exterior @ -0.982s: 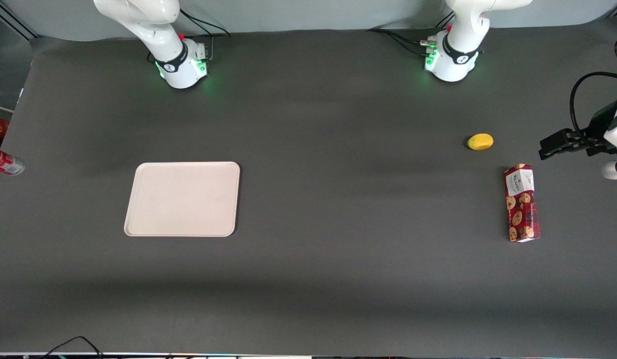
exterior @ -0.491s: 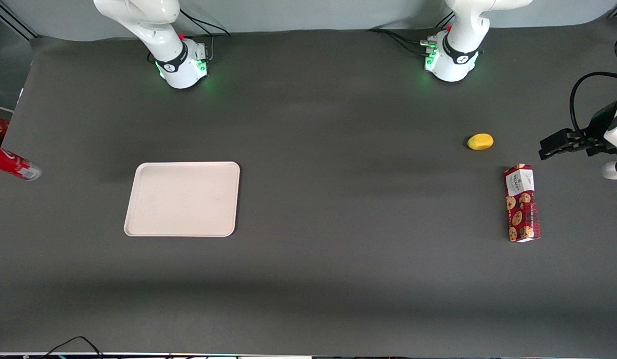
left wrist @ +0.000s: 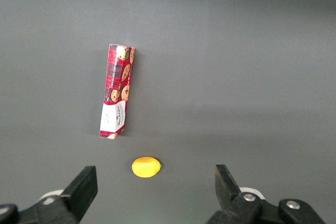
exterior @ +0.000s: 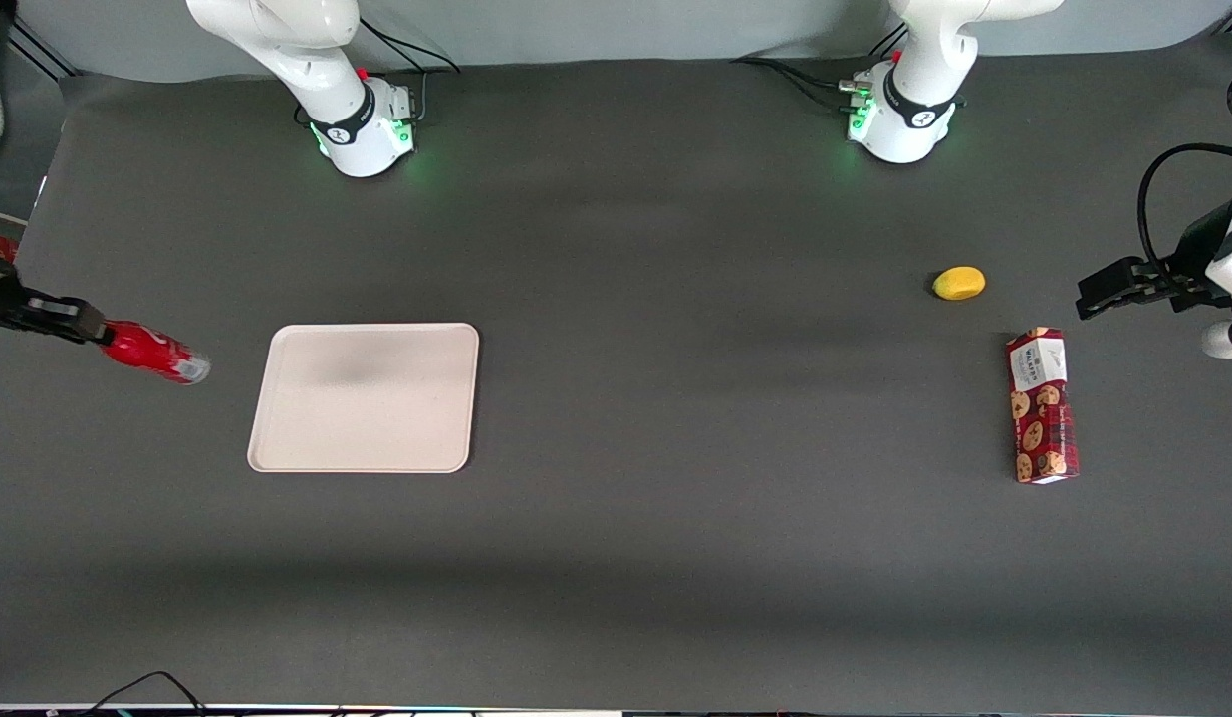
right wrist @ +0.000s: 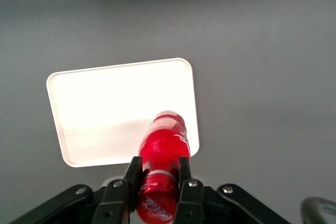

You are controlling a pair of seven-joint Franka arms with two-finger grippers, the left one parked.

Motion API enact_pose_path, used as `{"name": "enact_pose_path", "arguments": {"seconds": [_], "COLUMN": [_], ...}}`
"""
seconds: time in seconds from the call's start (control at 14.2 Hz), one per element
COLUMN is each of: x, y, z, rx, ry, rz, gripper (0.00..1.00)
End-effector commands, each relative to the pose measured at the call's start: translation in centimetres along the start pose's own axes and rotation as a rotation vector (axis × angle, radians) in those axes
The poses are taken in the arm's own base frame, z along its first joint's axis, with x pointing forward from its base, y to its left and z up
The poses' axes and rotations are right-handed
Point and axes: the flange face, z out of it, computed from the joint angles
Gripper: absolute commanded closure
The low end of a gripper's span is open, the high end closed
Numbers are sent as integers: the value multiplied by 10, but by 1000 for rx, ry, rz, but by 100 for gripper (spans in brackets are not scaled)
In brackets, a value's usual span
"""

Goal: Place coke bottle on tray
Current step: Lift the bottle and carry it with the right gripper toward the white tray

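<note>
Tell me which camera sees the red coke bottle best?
The right wrist view: the coke bottle looms large there, clamped in the gripper beside the tray. The front view shows it small, at the table's working-arm end. The left wrist view misses it.

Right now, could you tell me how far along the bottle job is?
Done: the hand is shut on the coke bottle and holds it above the table. In hand: carrying it, beside the tray, away from the working arm's end. Left: setting it on the tray, which holds nothing yet.
</note>
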Motion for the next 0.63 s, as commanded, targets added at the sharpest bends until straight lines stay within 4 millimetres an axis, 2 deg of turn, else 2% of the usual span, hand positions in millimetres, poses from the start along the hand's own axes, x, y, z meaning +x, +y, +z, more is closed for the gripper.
{"name": "enact_pose_path", "arguments": {"seconds": [0.0,0.42,0.56], "x": [5,9,11], "y": [-9,-7,-5], "z": [43,146,173], "rx": [-37,-38,-33], "ry": [18,100,109], "rz": [14,5,6], "gripper": [100,100,100]}}
